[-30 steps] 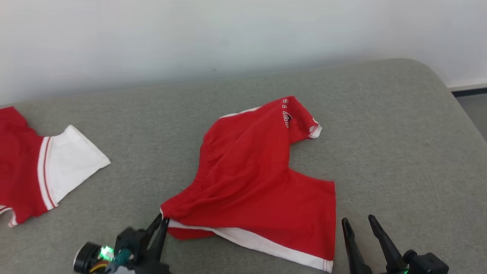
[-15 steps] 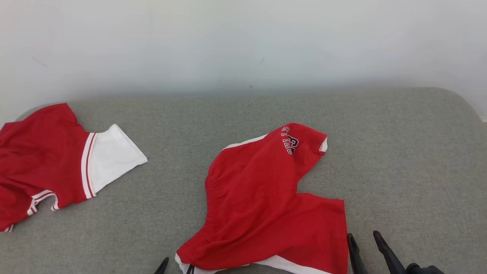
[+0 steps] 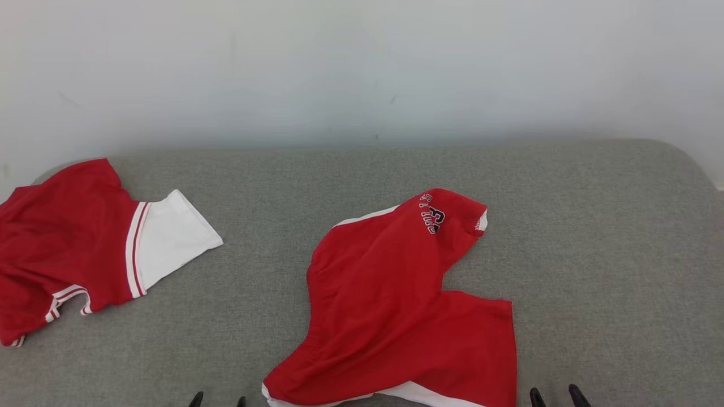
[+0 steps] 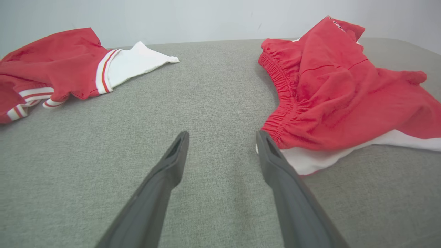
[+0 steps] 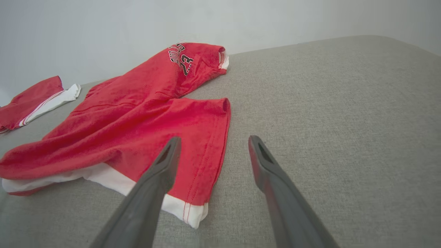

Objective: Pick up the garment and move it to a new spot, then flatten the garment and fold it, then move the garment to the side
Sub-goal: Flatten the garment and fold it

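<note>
Your left claw (image 4: 222, 136) spread wide, empty; red shorts (image 4: 330, 96) waistband corner just beside one finger. Your right claw (image 5: 214, 139) wide, empty, one finger over leg hem. Pinch single layer and you drag wrinkles in. Second garment (image 4: 51, 72) well apart, left claw's other side: don't snag.

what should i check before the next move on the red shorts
1. left tool open, gripping nothing: ok
2. right tool open, gripping nothing: ok
3. red shorts lying flat: not ok, waistband bunched, far leg rumpled
4. shorts apart from the second garment: ok
5. bare grey cushion right of the shorts: ok
6. underside layers smooth: cannot tell
</note>
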Controlling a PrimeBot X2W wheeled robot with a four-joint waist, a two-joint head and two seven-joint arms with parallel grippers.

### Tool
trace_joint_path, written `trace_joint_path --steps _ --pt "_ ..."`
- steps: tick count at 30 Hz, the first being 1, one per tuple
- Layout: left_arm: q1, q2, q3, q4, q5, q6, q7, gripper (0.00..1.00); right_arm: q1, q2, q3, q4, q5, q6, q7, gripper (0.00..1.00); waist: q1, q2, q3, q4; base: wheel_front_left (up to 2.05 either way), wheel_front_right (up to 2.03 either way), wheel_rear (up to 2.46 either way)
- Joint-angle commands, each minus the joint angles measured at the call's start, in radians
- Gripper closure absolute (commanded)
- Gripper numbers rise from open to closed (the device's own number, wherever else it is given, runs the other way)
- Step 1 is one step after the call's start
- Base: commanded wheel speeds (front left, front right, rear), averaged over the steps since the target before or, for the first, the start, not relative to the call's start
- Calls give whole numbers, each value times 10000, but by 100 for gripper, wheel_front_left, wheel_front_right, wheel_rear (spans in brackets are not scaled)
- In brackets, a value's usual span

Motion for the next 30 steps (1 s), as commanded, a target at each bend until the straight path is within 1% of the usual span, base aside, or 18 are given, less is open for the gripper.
trace_joint_path --steps 1,7,11,18,20,24,27,30 --pt "-71 99 54 86 107 -62 -33 0 101 -43 75 112 -15 -23 -2 0 1 0 37 -55 0 0 0" --pt "-768 364 -210 995 315 -402 -33 0 -78 -192 655 938 8 -23 -3 0 1 0 161 -231 0 0 0" --pt "-1377 480 -810 1803 439 -593 -35 0 -464 -258 1038 1624 34 -23 -3 0 1 0 317 -296 0 0 0" --pt "-2374 628 -1676 2661 503 -653 -33 0 -1138 -242 1390 2319 111 -23 -3 0 1 0 570 -317 0 0 0" --pt "-2723 764 -2421 2914 402 -657 -33 0 -1346 -231 1553 2492 91 -23 -3 0 1 0 643 -323 0 0 0" --pt "-3112 1005 -3180 3063 84 -658 -33 0 -1564 -215 1698 2638 89 -23 -3 0 1 0 712 -365 0 0 0" --pt "-3274 1129 -3448 3152 -163 -660 -33 0 -1687 -190 1787 2772 78 -23 -2 0 1 0 734 -391 0 0 0" --pt "-3322 1089 -3684 3324 -447 -661 -33 0 -1760 -183 1979 3018 92 -23 -2 0 1 0 727 -398 0 0 0"
